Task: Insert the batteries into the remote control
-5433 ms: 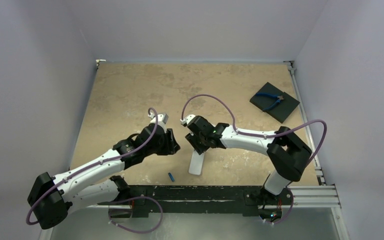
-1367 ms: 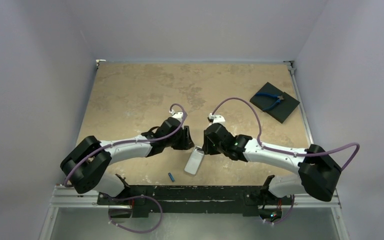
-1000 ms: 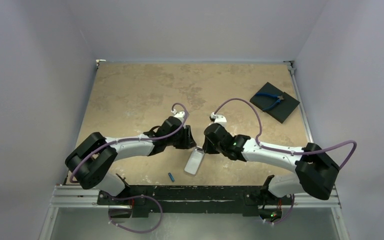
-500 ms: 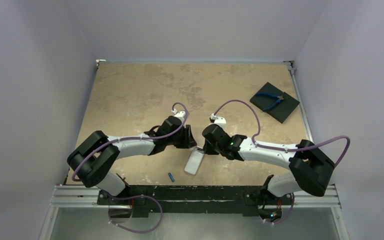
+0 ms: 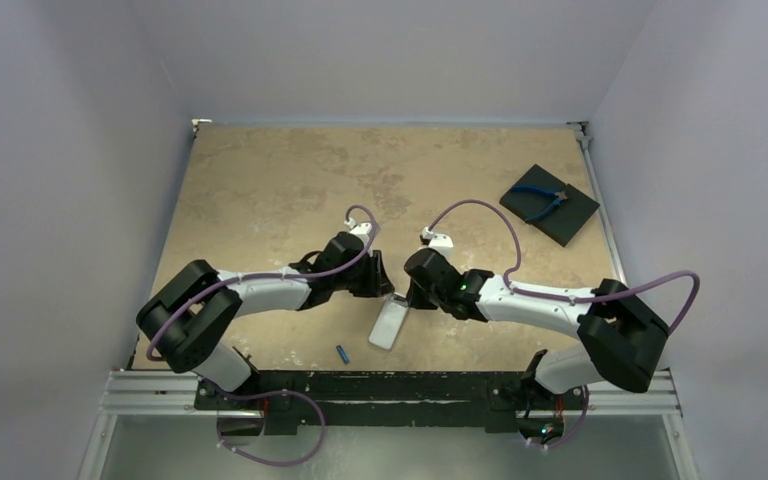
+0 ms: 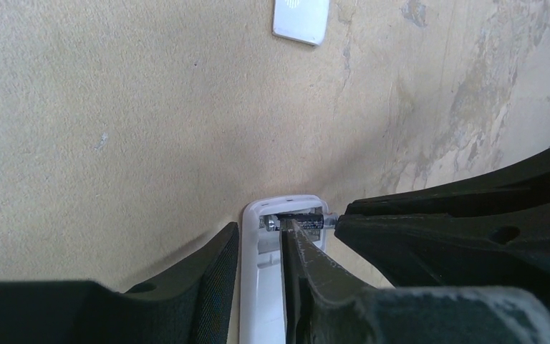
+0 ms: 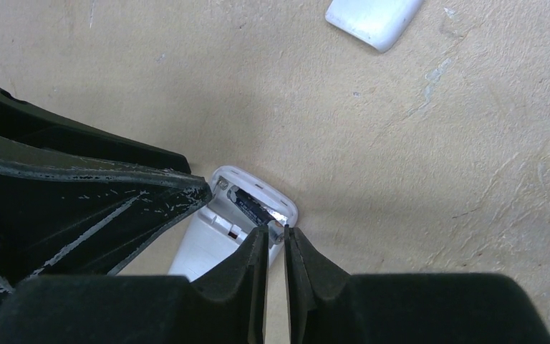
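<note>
Two grippers meet at the far end of the remote control, which lies back up on the tan table with its battery slot open. The dark battery lies in that slot. The left gripper pinches the remote's side wall between fingers set a little apart. The right gripper is almost closed, and its tips touch the dark battery's end. The blue battery lies near the remote's near end, toward the left arm. A small white lid lies beyond the remote's far end.
</note>
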You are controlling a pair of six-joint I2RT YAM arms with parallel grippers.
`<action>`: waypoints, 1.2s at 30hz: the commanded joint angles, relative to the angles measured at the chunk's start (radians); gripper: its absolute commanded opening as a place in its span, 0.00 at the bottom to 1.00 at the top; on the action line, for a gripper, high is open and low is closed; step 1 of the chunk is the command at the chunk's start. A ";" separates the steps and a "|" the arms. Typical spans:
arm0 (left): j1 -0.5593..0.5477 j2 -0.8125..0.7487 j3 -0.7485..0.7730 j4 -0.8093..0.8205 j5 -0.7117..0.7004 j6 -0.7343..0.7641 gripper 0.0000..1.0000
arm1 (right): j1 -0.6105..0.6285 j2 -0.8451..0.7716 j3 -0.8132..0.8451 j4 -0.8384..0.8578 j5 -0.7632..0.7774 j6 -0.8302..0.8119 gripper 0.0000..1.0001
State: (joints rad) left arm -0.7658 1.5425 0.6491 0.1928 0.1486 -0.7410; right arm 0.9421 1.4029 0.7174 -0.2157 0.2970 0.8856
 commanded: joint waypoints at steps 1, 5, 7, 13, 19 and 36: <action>0.005 0.013 0.000 0.046 0.016 -0.003 0.27 | -0.003 -0.005 -0.001 0.014 0.018 0.029 0.21; 0.006 0.016 -0.002 0.045 0.020 -0.004 0.26 | -0.003 -0.007 0.000 0.012 0.017 0.032 0.21; 0.006 0.018 -0.003 0.046 0.019 -0.005 0.26 | -0.003 -0.007 -0.001 0.010 0.017 0.034 0.21; 0.005 0.021 -0.006 0.051 0.022 -0.008 0.26 | -0.003 -0.003 -0.002 0.011 0.017 0.038 0.21; 0.005 0.024 -0.008 0.050 0.026 -0.008 0.25 | -0.003 0.001 0.000 0.010 0.020 0.038 0.21; 0.006 0.028 -0.008 0.050 0.032 -0.013 0.23 | -0.003 0.016 0.009 0.010 0.018 0.041 0.20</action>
State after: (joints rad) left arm -0.7658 1.5616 0.6434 0.2016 0.1707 -0.7483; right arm 0.9421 1.4120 0.7174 -0.2161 0.2970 0.9058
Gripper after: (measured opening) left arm 0.234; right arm 0.201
